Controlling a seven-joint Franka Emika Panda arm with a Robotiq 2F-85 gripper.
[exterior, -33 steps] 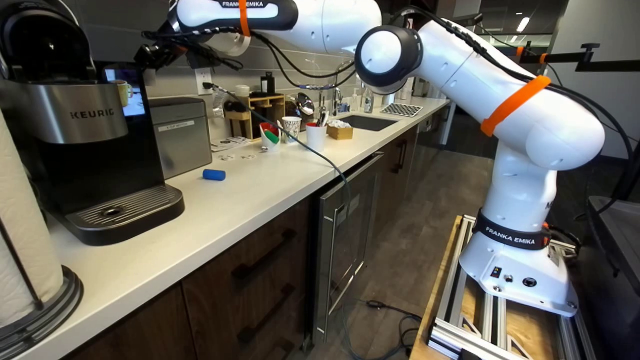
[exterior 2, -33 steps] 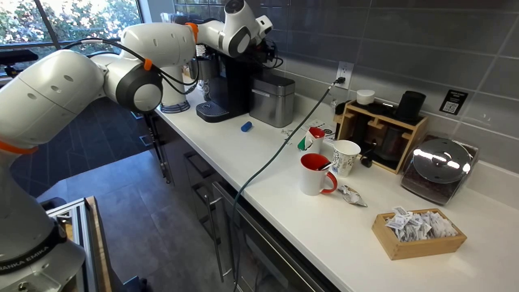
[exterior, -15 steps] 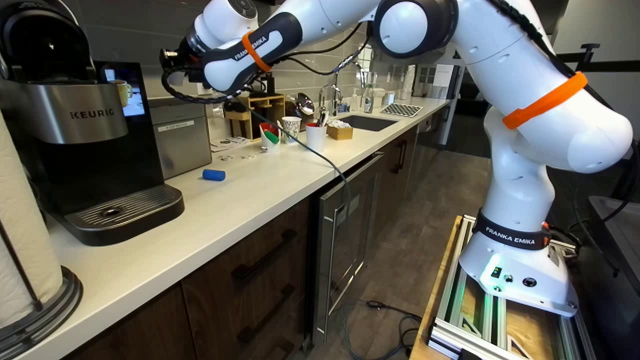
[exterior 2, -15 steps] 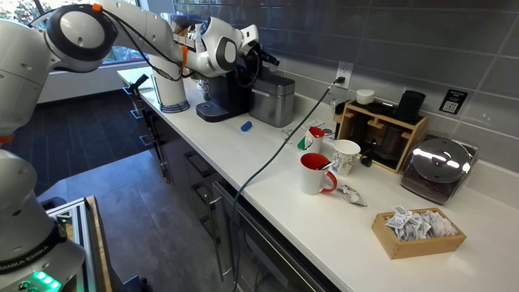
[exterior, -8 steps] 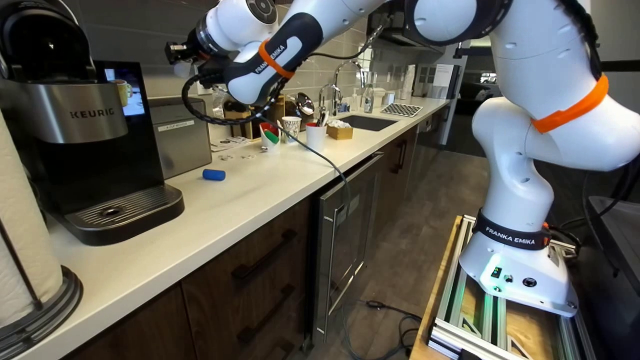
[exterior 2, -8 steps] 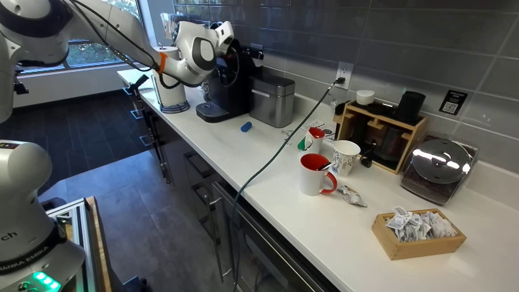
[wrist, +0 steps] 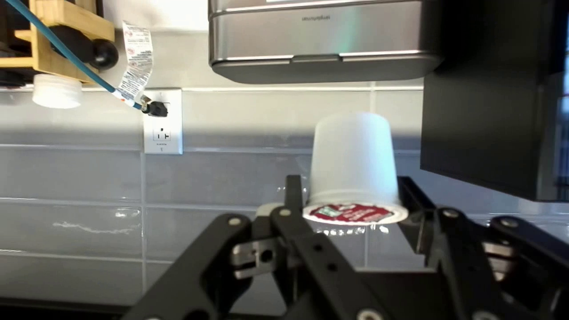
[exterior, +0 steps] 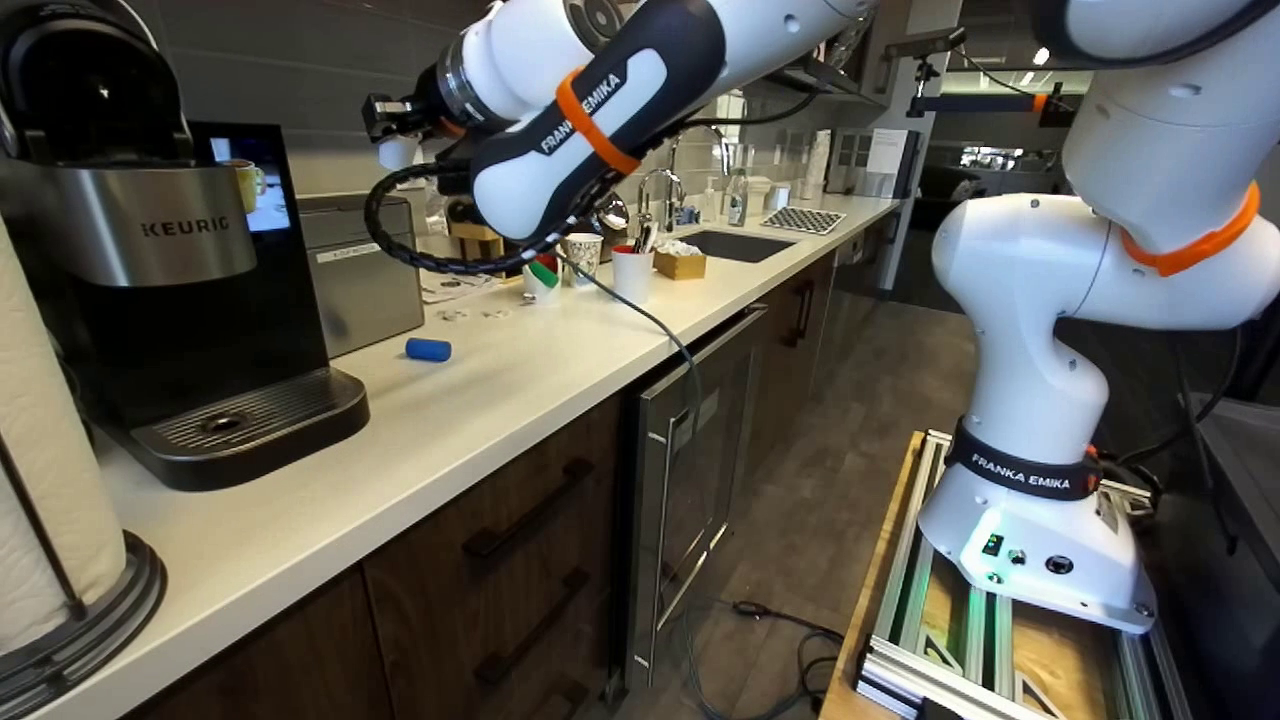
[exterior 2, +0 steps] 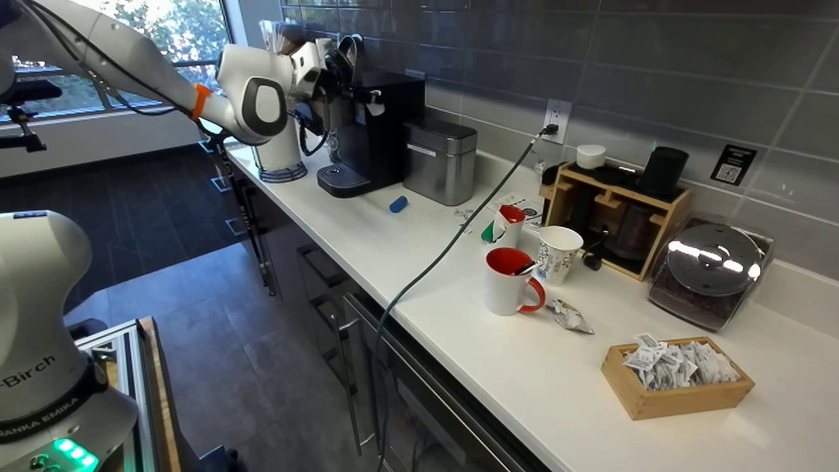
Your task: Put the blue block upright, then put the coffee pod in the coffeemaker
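Your tool (wrist: pixel 350 189) is gripping the pod (wrist: pixel 354 155), lid up, so you're apparently working on step two, though the block (exterior: pixel 428 349) is lying on its side on the desk (exterior: pixel 500 370), leaving step one undone; next you're probably needing to align the pod over the open-looking coffeemaker (exterior: pixel 180 255).

The blue block (exterior 2: pixel 398 204) lies near the coffeemaker (exterior 2: pixel 393 134).

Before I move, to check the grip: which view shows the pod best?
The wrist view: the pod shows large in the gripper, white side and red-labelled lid clear. Both exterior views show it small and pale, label unseen.
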